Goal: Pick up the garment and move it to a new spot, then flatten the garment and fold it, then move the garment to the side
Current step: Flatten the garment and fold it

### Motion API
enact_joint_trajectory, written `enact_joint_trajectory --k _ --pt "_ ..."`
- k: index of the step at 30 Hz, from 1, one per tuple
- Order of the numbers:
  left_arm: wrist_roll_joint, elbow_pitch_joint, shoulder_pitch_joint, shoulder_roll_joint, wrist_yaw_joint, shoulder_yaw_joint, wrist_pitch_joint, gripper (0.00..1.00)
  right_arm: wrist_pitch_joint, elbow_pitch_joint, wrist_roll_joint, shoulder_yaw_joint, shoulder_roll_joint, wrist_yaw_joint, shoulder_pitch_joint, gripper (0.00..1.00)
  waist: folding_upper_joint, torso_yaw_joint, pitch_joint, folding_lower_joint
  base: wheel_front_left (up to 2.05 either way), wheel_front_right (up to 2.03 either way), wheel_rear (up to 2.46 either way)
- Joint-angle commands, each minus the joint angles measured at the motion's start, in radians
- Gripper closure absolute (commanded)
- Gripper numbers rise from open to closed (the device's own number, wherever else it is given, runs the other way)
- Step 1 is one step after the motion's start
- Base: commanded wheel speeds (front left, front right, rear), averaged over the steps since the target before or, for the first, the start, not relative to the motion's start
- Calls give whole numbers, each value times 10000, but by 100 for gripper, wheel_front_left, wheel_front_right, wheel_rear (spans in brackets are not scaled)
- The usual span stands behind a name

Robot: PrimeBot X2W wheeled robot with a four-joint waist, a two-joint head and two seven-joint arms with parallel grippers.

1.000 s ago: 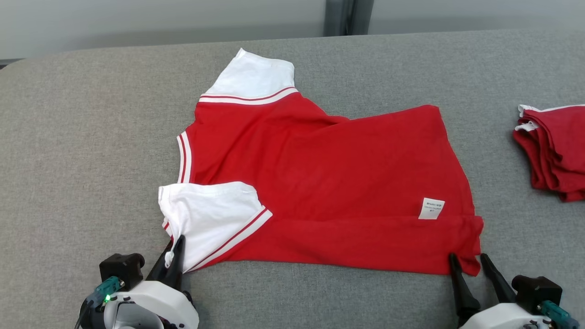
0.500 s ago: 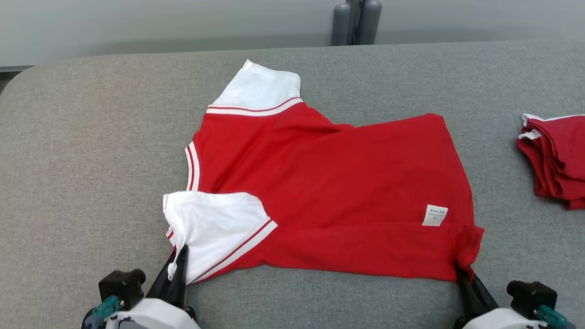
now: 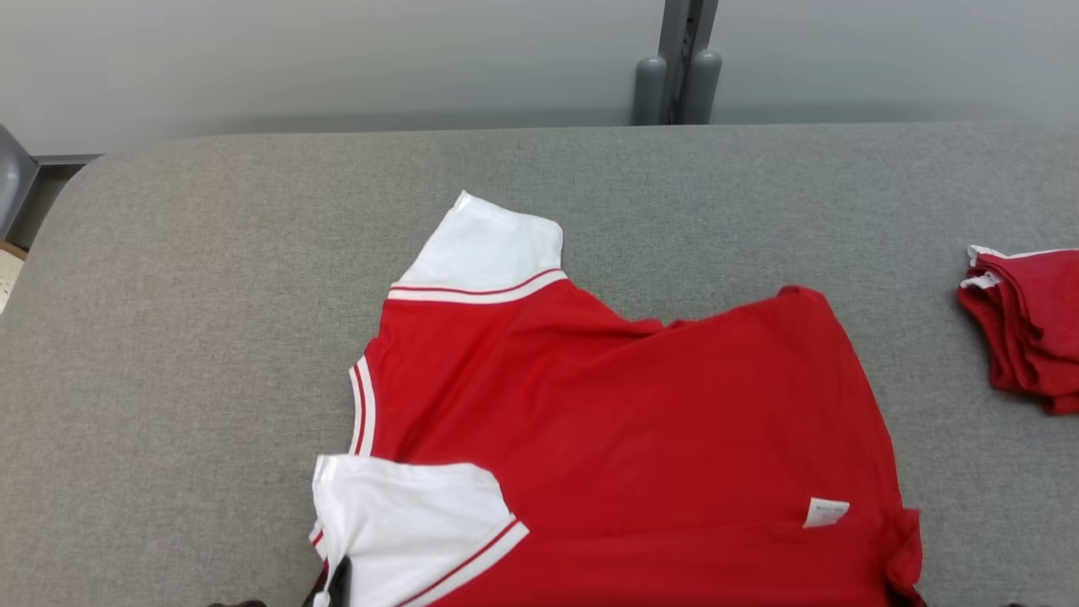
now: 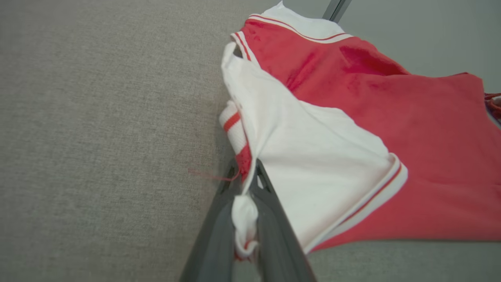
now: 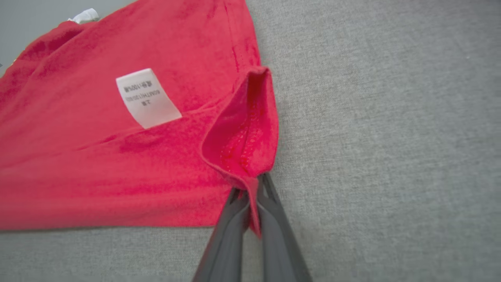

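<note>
Red T-shirt [image 3: 624, 421] lies spread on the grey worktop [image 3: 185, 337], its long axis running left to right, its near edge in both grippers. Left gripper [image 4: 245, 178] is clamped on the near white sleeve [image 4: 313, 164]; right gripper [image 5: 251, 187] pinches the near hem corner [image 5: 244, 137].
</note>
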Motion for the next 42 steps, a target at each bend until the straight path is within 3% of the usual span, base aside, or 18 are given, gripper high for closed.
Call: enact_joint_trajectory --k 1,4,5,6,7,18,31,37,41,42 --pt "-128 -171 217 30 123 14 93 100 145 -138 106 -114 -5 -2 222 100 0 11 -47 0 0 0 0" --pt "-123 -157 287 27 166 -32 202 97 263 -155 105 -125 35 -2 288 100 0 7 -80 0 0 0 0" --pt "-158 -75 255 3 197 -35 220 59 229 -184 65 -114 62 -2 258 100 0 4 -105 0 0 0 0" --pt "-179 -10 201 -13 191 -70 264 0 210 -240 69 -67 97 -1 188 12 0 -4 -135 0 0 0 0" --pt "-168 -16 67 -31 168 -64 167 0 118 -356 121 -28 130 -1 76 0 0 -19 -160 0 0 0 0" --pt "652 -488 -1164 299 276 276 -1547 0 -724 -2540 -974 -314 205 -1 -895 0 0 -248 -479 0 0 0 0" --pt "857 -556 -1904 474 363 142 -1422 0 -451 -3193 -1405 -433 368 -1 -1275 0 0 -201 -166 0 0 0 0" --pt "702 -309 -3368 458 -104 -119 -1058 0 -416 -3422 -1436 -515 428 -1 -1577 0 0 -109 462 0 0 0 0" --pt "727 17 -5230 460 -546 -414 -598 0 -411 -3597 -1485 -445 441 -1 -2001 0 0 -193 1192 0 0 0 0" --pt "792 365 -6307 488 -802 -571 -324 0 -409 -3650 -1473 -378 447 -1 -2281 0 0 -300 1604 0 0 0 0"
